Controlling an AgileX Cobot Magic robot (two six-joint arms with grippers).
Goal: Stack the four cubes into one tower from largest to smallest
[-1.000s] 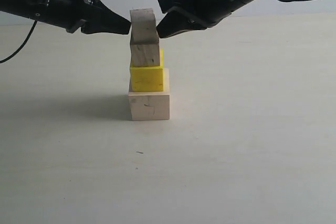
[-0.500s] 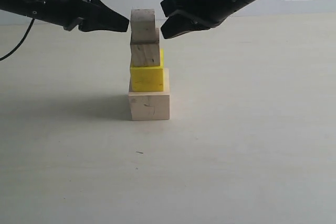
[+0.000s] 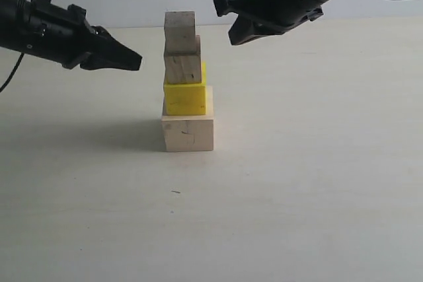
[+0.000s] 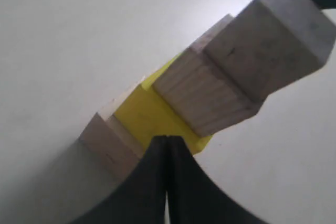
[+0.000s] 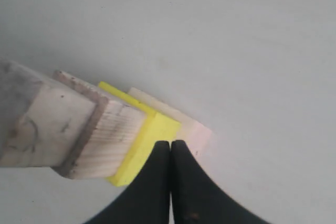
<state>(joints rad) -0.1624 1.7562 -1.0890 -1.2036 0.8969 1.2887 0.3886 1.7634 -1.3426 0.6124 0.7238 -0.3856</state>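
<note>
1. Tower of four cubes is what we meet first beyond the bare front of the pale counter. It stands near the counter's middle, free of both arms.
2. Its base is the large pale wooden cube. On that sits the bright yellow cube, then the mid-sized light-brown wooden cube, and on top the smallest light-brown wooden cube. The upper two sit a little toward the left rather than centred.
3. The black left pincer is clenched on nothing. It hangs left of the tower, level with the mid-sized cube and apart from it.
4. The black right pincer is also clenched and empty. It sits up to the right of the smallest cube, not touching it.
5. We judge the stacking done and the order right, so only clearing the arms is left. That calls for moving both pincers outward, away from the column, because a brush against the off-centre top cubes could topple them.
</note>
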